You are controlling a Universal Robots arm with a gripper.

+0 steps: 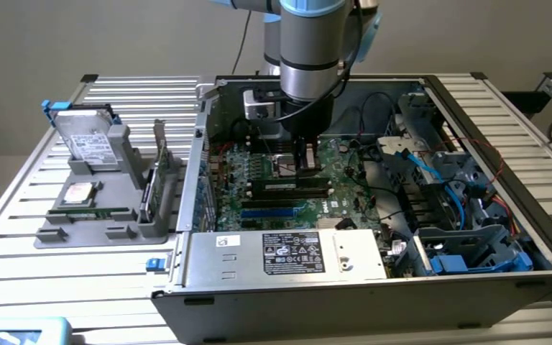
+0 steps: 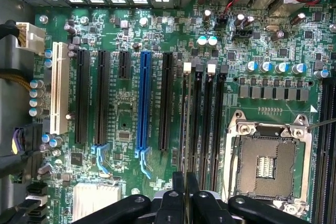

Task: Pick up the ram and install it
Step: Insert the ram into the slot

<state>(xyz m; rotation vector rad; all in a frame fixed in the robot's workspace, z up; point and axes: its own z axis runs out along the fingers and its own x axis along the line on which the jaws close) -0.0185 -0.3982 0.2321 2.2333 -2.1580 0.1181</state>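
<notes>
Ram (image 2: pixel 184 129) hangs edge-on, clamped between the nearly closed jaws of the gripper (image 2: pixel 185 178), and shows as a thin line over the bank of black memory slots (image 2: pixel 202 124). I cannot tell whether its lower edge already touches a slot. The closest risk is alignment: the slots lie tight beside one another, so a slight sideways offset or tilt could set the stick on a ridge between them, and pressing there could bend it or make it slide in the grip. The white latches (image 2: pixel 187 67) at the slot ends could also block seating if they are not swung out. Just beside the slots lies the bare CPU socket (image 2: pixel 265 166), and a slipped stick could strike its contacts. In the exterior view, loose blue cables (image 1: pixel 420 172) lie at three o'clock from the gripper and could snag the arm if it swings that way. The power supply (image 1: pixel 286 253) sits at six o'clock. Well outside the case (image 1: pixel 353 305), at nine o'clock, the grey holder (image 1: pixel 94 231) carries a hard drive (image 1: pixel 89 140) and an expansion card (image 1: pixel 159 162), clear of trouble.
</notes>
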